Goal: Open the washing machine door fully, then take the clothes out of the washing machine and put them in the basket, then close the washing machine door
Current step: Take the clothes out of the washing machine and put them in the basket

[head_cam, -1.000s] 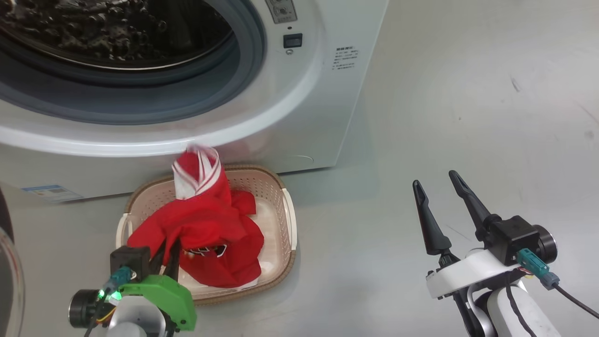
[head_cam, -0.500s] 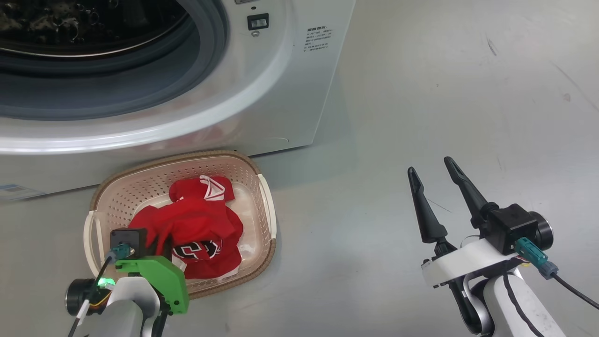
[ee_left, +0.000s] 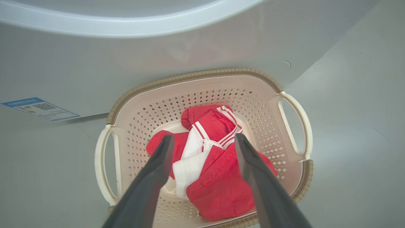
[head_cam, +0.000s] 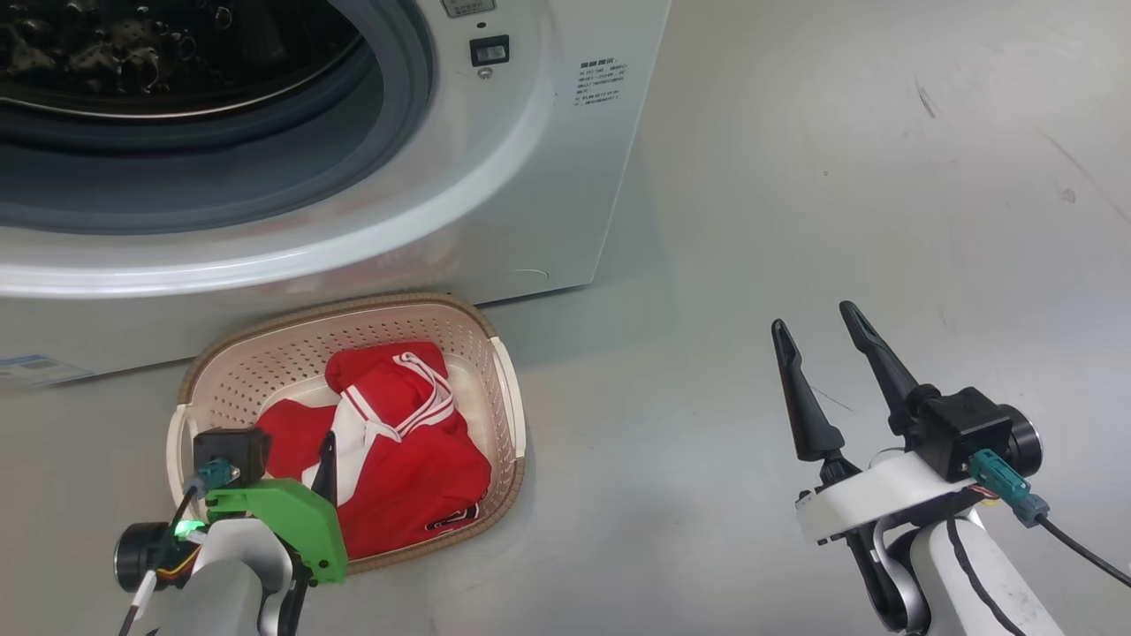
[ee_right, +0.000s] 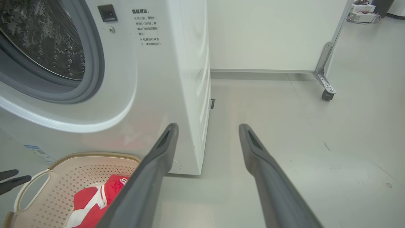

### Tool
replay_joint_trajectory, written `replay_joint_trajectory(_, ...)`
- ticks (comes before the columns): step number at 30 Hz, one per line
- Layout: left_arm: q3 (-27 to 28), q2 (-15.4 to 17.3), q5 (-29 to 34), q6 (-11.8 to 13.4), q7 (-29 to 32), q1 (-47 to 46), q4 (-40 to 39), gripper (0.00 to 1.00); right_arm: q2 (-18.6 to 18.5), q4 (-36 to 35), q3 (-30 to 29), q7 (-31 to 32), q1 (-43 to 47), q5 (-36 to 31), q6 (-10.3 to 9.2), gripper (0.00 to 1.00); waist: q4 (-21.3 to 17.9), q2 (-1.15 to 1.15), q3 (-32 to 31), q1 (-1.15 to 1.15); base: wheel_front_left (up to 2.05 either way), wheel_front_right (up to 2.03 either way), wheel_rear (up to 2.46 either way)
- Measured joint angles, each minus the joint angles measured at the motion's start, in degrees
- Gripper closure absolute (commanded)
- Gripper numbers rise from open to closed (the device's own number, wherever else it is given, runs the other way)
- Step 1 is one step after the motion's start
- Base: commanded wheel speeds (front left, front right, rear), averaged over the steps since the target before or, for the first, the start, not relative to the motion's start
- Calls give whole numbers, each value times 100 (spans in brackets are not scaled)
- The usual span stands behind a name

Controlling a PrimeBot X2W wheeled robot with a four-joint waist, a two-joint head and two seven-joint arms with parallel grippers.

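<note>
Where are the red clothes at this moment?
In the head view's lower left, the clothes lie inside the basket, on the floor directly in front of the washing machine.

my basket [ee_left: 202, 83] is cream plastic, smooth, pierced all over with small holes, and its rim looks like brown weave. the clothes [ee_left: 221, 186] in it are soft red cloth with white trim, matt and creased. the washing machine [head_cam: 565, 177] has a glossy white shell, a dull grey rubber gasket [ee_right: 96, 63] and a shiny perforated steel drum [ee_right: 47, 38]. my left gripper [ee_left: 204, 136] has dark matt fingers [ee_left: 253, 171], plastic by the look. the floor [head_cam: 839, 177] is smooth grey, faintly sheened.
</note>
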Motion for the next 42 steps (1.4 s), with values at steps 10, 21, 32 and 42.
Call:
replay_joint_trajectory(10,46,0,20,-7,-797,-17,-255,0,-35,153,-73,-56,38,0,-14,0,163,0,-308,0,0,0,0)
replay_joint_trajectory(21,58,0,216,11,-979,-7,-924,0,-69,249,-131,-58,213,2,-66,0,410,0,-742,0,0,0,0)
replay_joint_trajectory(32,145,29,283,196,-980,597,-1533,0,-141,350,-230,-90,477,2,-134,0,622,0,-1326,0,0,0,0)
replay_joint_trajectory(42,168,63,313,308,-980,1170,-2176,0,-163,338,-240,-88,717,2,-229,0,774,0,-1798,0,0,0,0)
